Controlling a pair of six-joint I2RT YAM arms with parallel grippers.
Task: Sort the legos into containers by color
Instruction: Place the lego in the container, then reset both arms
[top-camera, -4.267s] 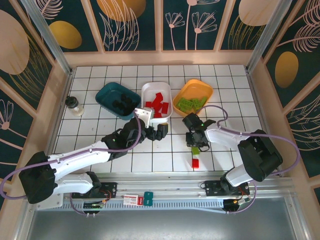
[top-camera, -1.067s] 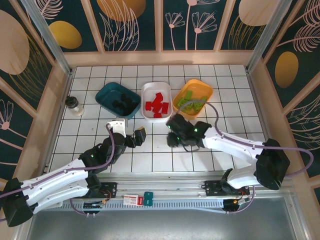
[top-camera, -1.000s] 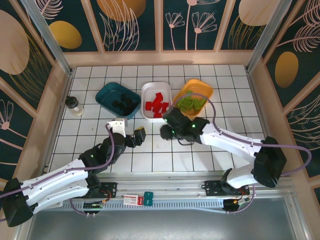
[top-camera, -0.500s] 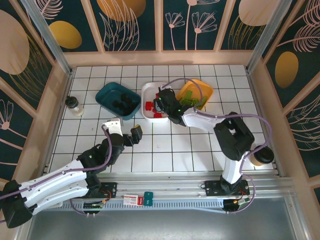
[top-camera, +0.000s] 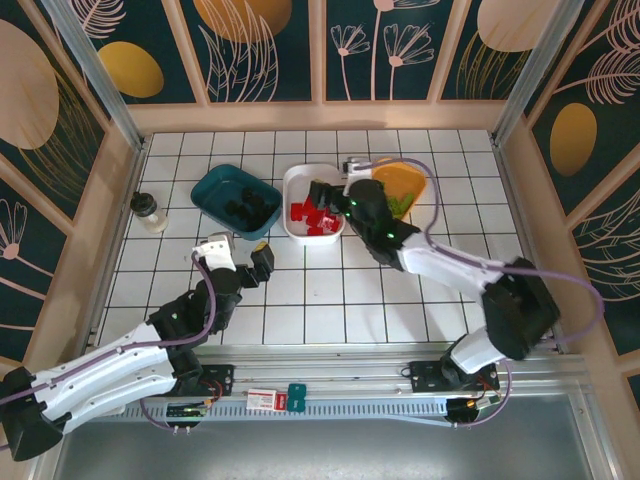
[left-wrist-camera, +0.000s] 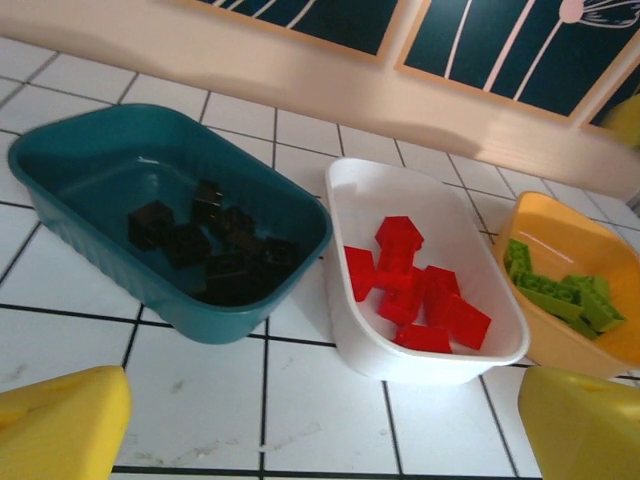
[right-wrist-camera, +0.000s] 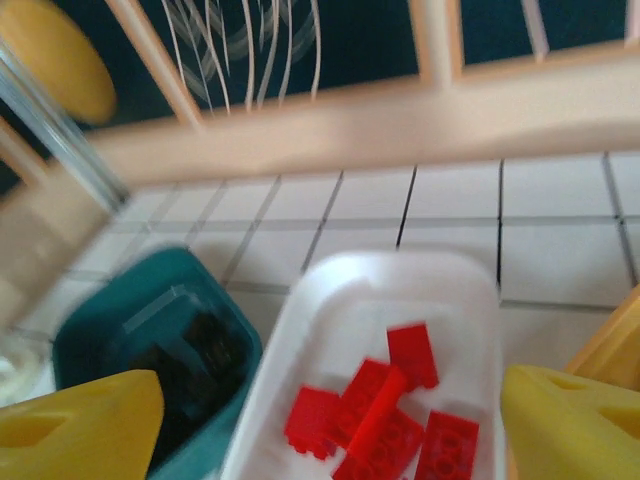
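Observation:
The dark teal tub holds black legos. Beside it the white tub holds red legos, and the orange tub holds lime green legos. My right gripper hovers over the white tub, open, with the red legos lying loose below its yellow fingers. My left gripper is open over bare tiles in front of the teal tub and the white tub, with nothing between its fingers.
A small black-lidded jar stands at the left of the tiles. A red-and-white card lies on the front rail. Wooden fence walls surround the tiled floor. The right arm stretches across the tiles right of centre.
The right gripper swung from the middle tiles up over the white tub. The left gripper drew back toward the lower left. The green and red bricks seen earlier on the front tiles are gone.

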